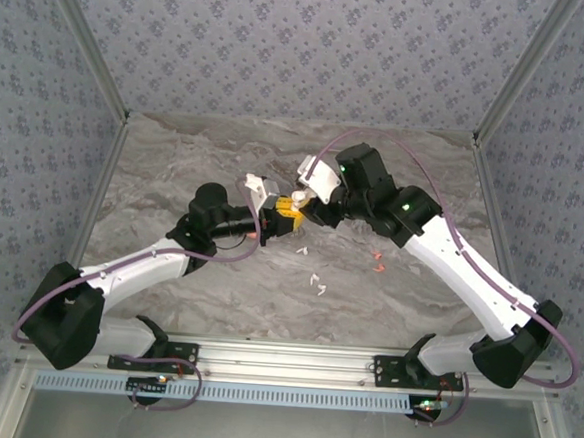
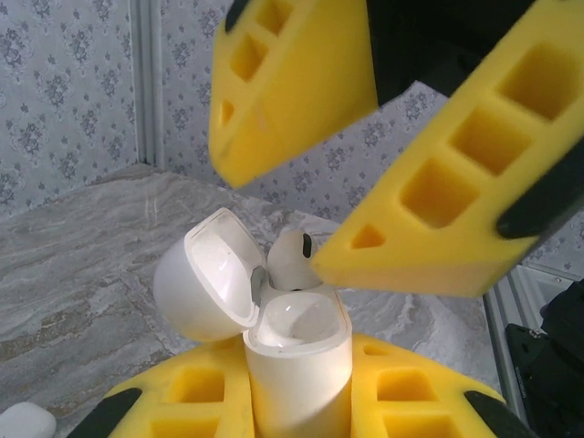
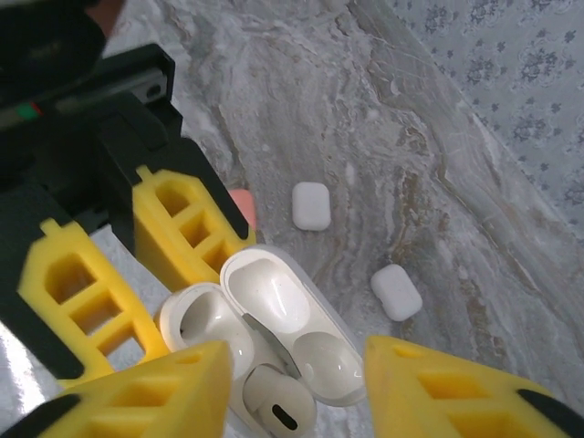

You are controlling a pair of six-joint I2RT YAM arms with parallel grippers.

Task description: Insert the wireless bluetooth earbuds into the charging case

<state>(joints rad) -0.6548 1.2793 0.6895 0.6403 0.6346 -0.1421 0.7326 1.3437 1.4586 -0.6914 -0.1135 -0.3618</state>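
Above the middle of the table [image 1: 176, 151], the right gripper [image 3: 297, 351] is holding its jaws wide around one white earbud [image 3: 278, 401], which is resting at the mouth of the open charging case [image 3: 274, 301] that the left gripper [image 2: 297, 370] is clamping, while loose earbuds [image 1: 318, 281], white and orange-red, are lying nearer and to the right.

four cases [image 3: 274, 306] [image 3: 311, 205] [image 3: 396, 292]; four white earbuds [image 3: 278, 406] [image 1: 300, 248] [image 1: 315, 278] [image 1: 321, 288]; two orange-red earbuds [image 1: 377, 255] [image 1: 380, 269]
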